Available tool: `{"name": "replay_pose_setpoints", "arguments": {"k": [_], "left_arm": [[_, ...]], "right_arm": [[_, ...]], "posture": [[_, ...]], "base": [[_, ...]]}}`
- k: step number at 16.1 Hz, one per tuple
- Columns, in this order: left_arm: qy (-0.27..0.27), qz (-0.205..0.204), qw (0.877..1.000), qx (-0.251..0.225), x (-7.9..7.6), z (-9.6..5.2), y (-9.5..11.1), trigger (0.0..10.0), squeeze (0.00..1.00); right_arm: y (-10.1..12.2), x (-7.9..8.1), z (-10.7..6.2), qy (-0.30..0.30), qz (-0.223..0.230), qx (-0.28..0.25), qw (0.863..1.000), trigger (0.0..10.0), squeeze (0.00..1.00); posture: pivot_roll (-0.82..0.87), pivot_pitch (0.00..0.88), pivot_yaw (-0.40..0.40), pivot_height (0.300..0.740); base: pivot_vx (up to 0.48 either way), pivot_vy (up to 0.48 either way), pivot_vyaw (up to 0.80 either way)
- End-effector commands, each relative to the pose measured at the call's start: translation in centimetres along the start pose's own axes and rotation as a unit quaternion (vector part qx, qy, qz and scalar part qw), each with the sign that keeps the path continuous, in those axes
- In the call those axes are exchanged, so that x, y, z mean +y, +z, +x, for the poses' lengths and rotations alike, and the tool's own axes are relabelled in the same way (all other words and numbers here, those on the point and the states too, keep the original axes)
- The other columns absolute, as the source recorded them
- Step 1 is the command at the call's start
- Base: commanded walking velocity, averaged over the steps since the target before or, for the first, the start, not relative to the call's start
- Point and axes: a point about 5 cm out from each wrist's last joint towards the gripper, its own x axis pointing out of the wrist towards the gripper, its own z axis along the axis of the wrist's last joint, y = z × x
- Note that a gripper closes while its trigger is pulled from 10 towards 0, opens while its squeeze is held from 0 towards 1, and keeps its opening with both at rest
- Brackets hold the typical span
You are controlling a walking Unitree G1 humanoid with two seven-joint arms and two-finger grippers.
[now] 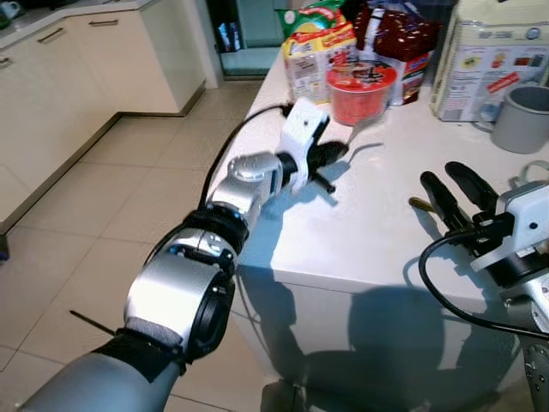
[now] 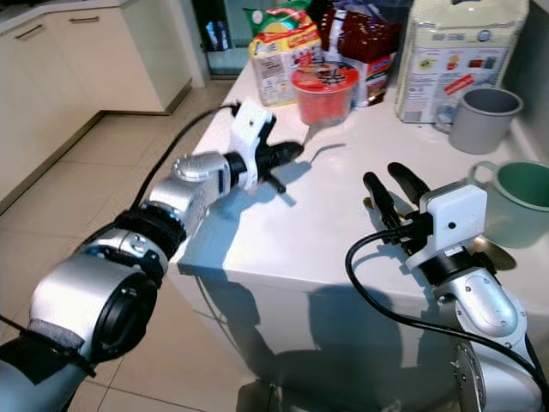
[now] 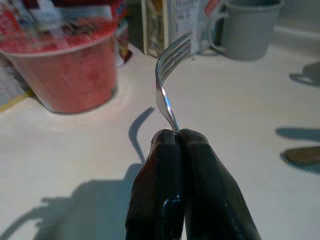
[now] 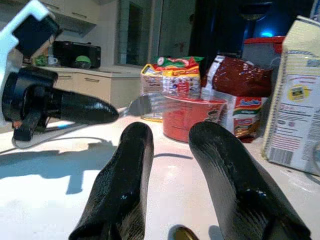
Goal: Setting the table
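My left gripper (image 1: 336, 153) is shut on a silver fork (image 3: 168, 75), holding it above the white table (image 1: 377, 232) with the tines pointing toward the red noodle cup (image 1: 361, 91). The fork (image 4: 141, 106) also juts from the left fingers in the right wrist view. My right gripper (image 1: 456, 190) hovers open over the table's near right part with nothing between its fingers (image 4: 125, 185). A small brownish object (image 1: 419, 204) lies on the table just beside the right fingertips.
Food packets (image 1: 316, 47), a dark red bag (image 1: 399, 39) and a tall white bag (image 1: 489, 51) stand at the back. A grey mug (image 1: 523, 116) and a green mug (image 2: 520, 193) sit at the right. Cream cabinets (image 1: 77, 77) line the tiled floor at the left.
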Motion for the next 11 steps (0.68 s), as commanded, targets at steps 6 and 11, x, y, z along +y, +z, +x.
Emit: {"name": "replay_pose_setpoints", "arguments": {"k": [6,11], "left_arm": [[0.054,0.015,0.996,-0.065,2.9,-1.7,3.7,0.0,0.00],[0.145,0.045,0.985,-0.078,7.2,-6.1,4.4,0.0,0.00]], "right_arm": [[-0.3,0.5,0.4,0.012,0.007,0.001,1.000,10.0,0.00],[-1.5,0.8,1.1,0.007,0.014,0.025,1.000,10.0,0.00]], "posture": [[-0.17,0.000,0.140,0.740],[-0.12,0.000,0.116,0.740]], "base": [[0.000,0.000,0.00],[0.000,0.000,0.00]]}}
